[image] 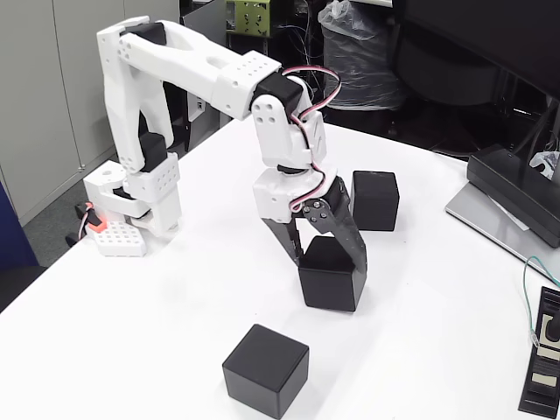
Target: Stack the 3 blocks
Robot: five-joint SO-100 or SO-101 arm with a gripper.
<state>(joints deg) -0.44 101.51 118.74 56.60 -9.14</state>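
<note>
We are seeing the hand [330, 262] straddling the middle block [331, 274] at the counter [175, 289] centre, fingers pinching its sides; we are judging this the first pickup, with no stack yet begun. The next move is calling for a lift onto the block [375, 200] toward the far edge or the block [265, 369] at the near edge. A monitor [490, 35] and bagged clutter [359, 52] are standing behind the white counter.
</note>
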